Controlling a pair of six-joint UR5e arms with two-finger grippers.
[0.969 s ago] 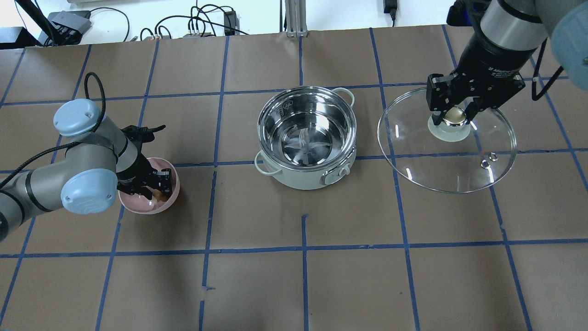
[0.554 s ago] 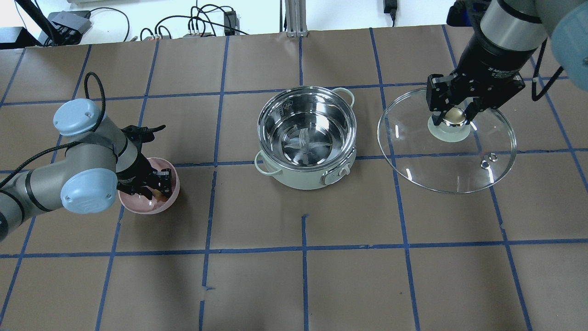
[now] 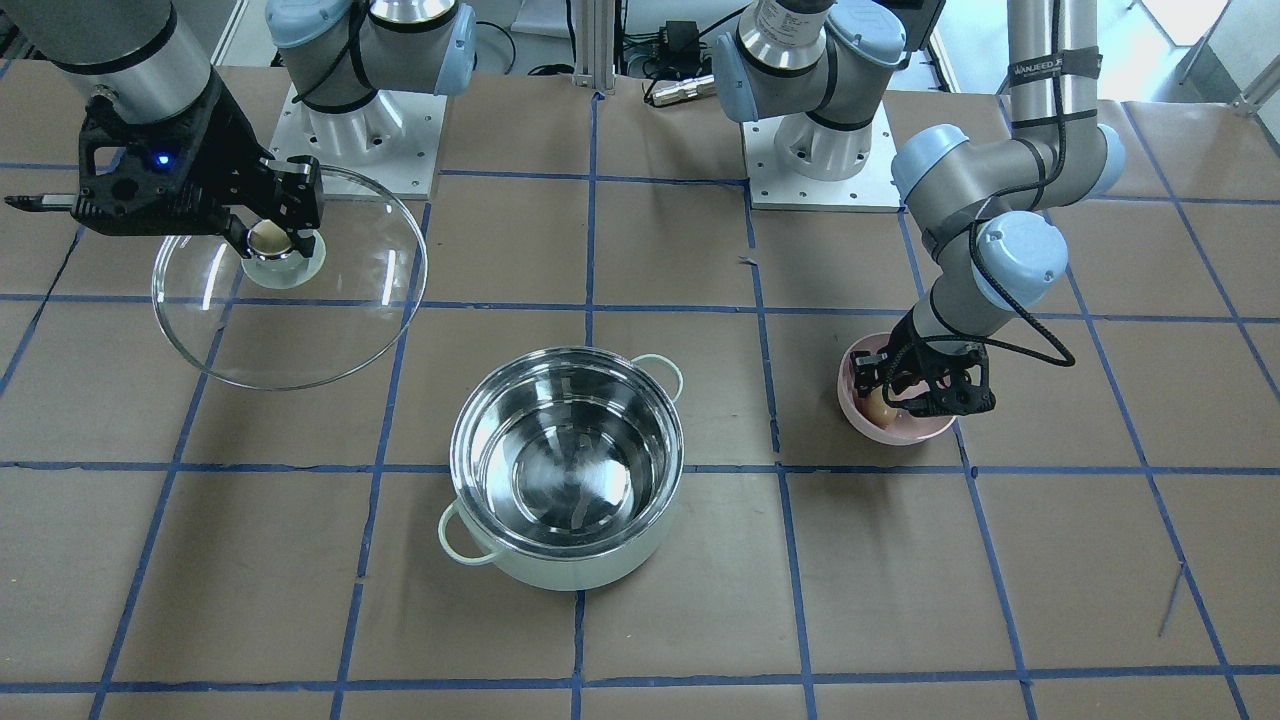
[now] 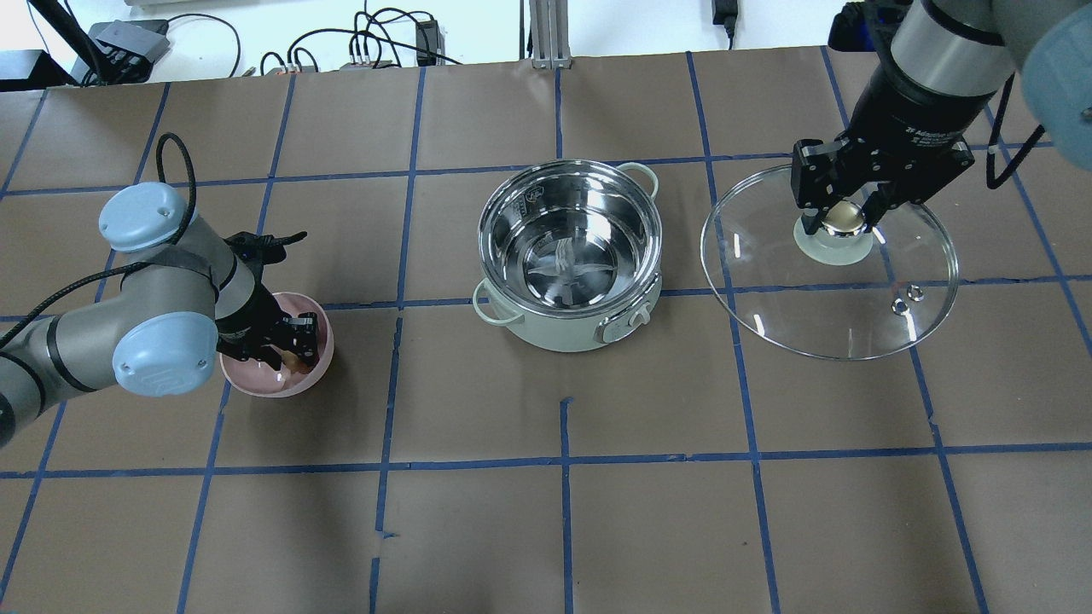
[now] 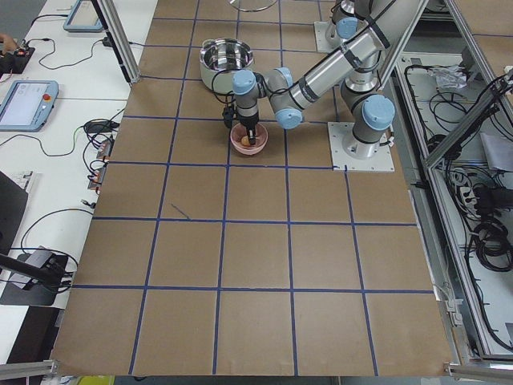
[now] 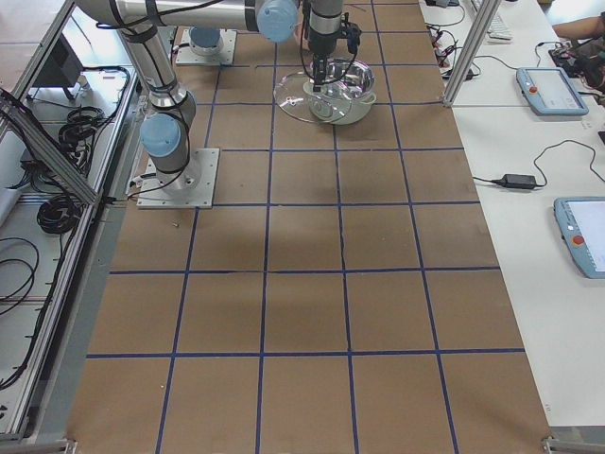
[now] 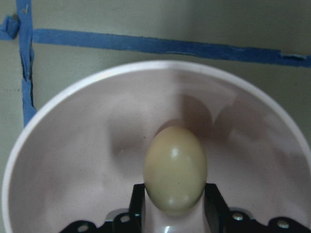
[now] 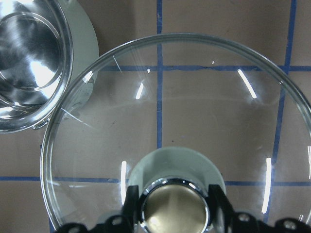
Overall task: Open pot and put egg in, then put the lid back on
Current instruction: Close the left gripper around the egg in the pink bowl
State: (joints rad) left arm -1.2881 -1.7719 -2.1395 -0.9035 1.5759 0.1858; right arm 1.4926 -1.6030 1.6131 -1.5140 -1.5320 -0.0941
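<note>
The pale mint-green pot (image 4: 563, 328) stands open at the table's middle, its steel interior empty; it also shows in the front view (image 3: 570, 565). My right gripper (image 4: 842, 223) is shut on the beige knob (image 8: 175, 206) of the glass lid (image 4: 853, 307) and holds the lid tilted, to the right of the pot and apart from it. My left gripper (image 4: 290, 345) reaches down into the pink bowl (image 4: 256, 384). Its fingers (image 7: 138, 199) press both sides of the egg (image 7: 176, 170), which sits low in the bowl.
The table is brown paper with a blue tape grid. Cables and power bricks (image 4: 367, 51) lie along the far edge. Both arm bases (image 3: 820, 150) stand at the robot's side of the table. The pot's rim shows at the upper left of the right wrist view (image 8: 80, 43).
The left gripper has closed slightly on the egg in the bowl. The right gripper and the lid have barely moved.
</note>
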